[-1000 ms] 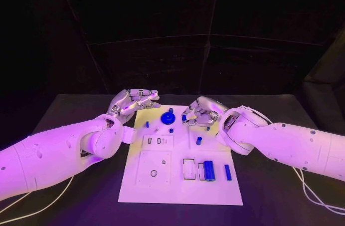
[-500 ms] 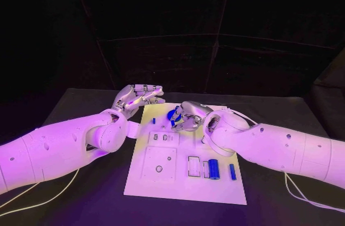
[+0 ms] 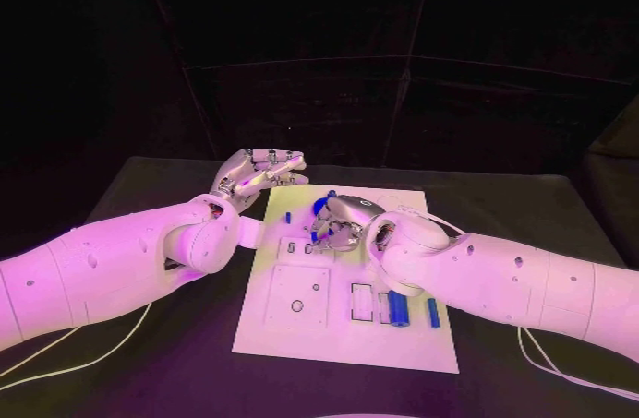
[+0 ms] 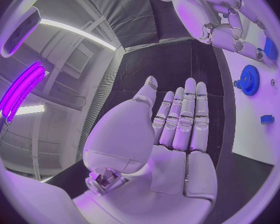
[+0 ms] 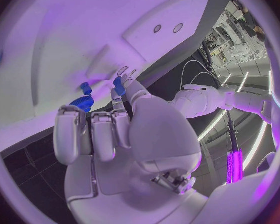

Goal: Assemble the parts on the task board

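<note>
Right hand (image 3: 341,222) lowered over far end of task board (image 3: 300,330); small blue peg (image 5: 119,85) pinched at fingertips, blue gear (image 5: 81,103) just beside fingers. Peg best kept upright, eased straight into hole, no sideways push. Left hand (image 3: 259,174) held beyond board's far corner, fingers extended together, nothing grasped.

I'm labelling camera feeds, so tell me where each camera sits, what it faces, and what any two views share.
Head view: on the robot's head, looking down at the flat white task board; both arms, the left hand and the right hand show.
Left wrist view: behind the left hand, facing the board's edge; own palm and fingers, plus the right hand.
Right wrist view: behind the right hand, facing the board; own fingers.
Shared: both wrist views show the round blue toothed gear.
</note>
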### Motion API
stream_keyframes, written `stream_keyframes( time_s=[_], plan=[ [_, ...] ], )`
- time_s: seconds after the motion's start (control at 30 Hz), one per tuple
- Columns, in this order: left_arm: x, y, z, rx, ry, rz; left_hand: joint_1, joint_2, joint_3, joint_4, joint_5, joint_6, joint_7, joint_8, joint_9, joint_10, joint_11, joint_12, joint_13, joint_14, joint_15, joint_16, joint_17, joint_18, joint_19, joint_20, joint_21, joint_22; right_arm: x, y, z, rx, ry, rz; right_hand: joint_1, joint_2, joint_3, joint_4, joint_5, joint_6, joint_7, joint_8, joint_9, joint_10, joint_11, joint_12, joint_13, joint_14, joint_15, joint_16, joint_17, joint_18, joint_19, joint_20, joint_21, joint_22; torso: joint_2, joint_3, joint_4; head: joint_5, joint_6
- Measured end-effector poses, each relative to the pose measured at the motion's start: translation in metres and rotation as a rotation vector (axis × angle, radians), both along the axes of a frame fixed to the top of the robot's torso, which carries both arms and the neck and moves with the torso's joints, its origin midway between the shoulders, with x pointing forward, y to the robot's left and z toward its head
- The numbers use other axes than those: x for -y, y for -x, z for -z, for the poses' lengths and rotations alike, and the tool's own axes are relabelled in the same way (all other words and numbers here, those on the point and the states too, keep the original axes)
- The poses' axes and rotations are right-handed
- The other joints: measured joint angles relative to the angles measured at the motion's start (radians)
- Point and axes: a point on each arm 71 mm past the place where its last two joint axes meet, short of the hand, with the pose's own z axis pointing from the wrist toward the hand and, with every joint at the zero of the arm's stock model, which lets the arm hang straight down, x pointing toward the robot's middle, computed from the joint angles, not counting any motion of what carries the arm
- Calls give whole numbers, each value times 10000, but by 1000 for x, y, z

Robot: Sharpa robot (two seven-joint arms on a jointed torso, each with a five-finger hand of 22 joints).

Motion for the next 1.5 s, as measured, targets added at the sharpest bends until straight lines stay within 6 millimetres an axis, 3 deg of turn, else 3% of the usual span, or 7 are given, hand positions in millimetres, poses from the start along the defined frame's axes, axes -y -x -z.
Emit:
stream_keyframes(
  time_s=[0.93,1.5],
  plan=[
    [-1,0,0,-9,0,-21,0,0,0,0,0,0,0,0,0,0,0,0,0,0,0,0,3,0,0,0,0,2,3,3,8,-106,274,-49,-36,-42,34,-36,61,37,22,-76,-22,0,0,0,3,0,1,-1,7,0,0,1,0,-2,-11,0,9,46,-87],
    [-2,-1,0,-16,-6,-38,0,0,0,0,0,0,0,0,0,0,0,0,0,0,0,0,5,0,0,0,0,-6,6,4,10,-110,305,-74,-342,-347,131,-133,60,104,-43,-144,-48,0,0,-40,2,0,1,-6,5,-1,0,1,0,-3,-7,2,3,35,-128]
  ],
)
